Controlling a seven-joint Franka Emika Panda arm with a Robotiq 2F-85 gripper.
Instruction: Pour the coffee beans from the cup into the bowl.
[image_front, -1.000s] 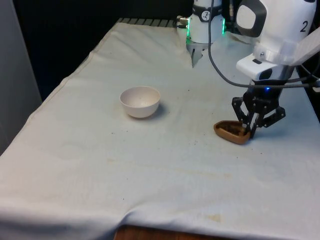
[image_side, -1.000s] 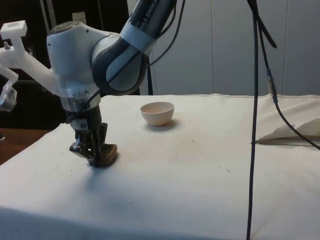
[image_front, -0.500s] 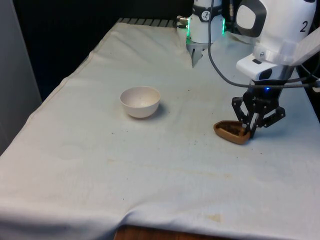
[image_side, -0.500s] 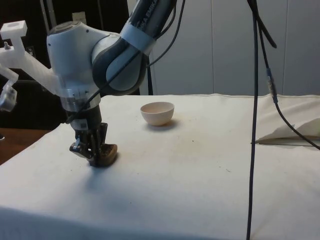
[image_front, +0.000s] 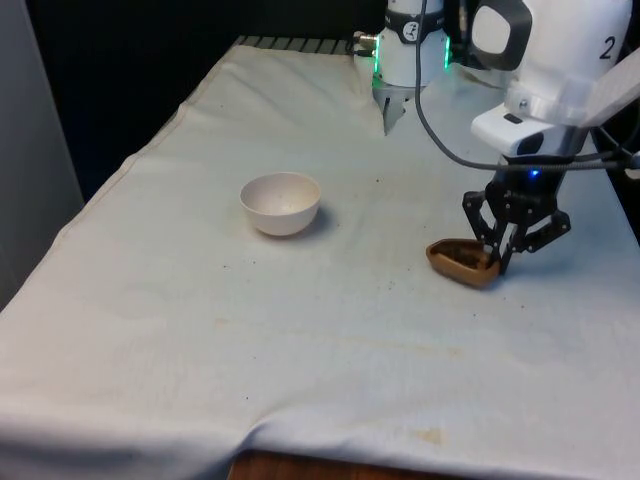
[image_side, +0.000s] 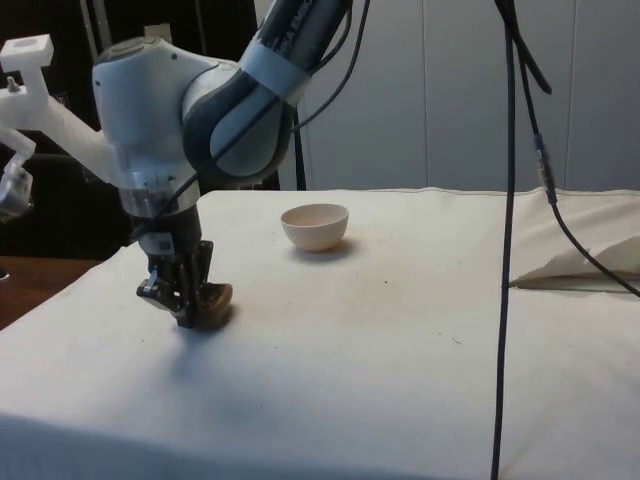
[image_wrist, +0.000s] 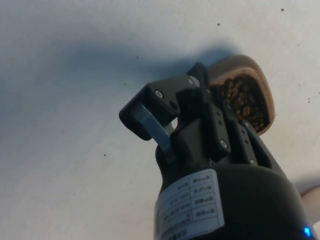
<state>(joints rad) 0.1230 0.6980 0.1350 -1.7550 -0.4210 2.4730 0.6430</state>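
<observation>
A small brown cup (image_front: 460, 263) holding dark coffee beans (image_wrist: 242, 103) is at the front view's right, a little off the cloth. My black gripper (image_front: 497, 262) comes down from above and is shut on the cup's rim on the side away from the bowl. From the side, the gripper (image_side: 189, 314) holds the cup (image_side: 213, 298) just above its shadow. At the wrist, the gripper (image_wrist: 206, 86) pinches the cup's wall (image_wrist: 227, 67). An empty pale bowl (image_front: 281, 203) stands upright just left of the front view's middle, also visible as the bowl (image_side: 315, 226) from the side.
A white cloth (image_front: 300, 330) covers the table, with a few dark specks between bowl and cup. Black cables (image_side: 508, 250) hang down in the side view. A fold of cloth (image_side: 590, 265) lies at the side view's right.
The gripper has risen slightly with the cup in it; the cup now sits a little higher above the cloth. The bowl has not moved.
</observation>
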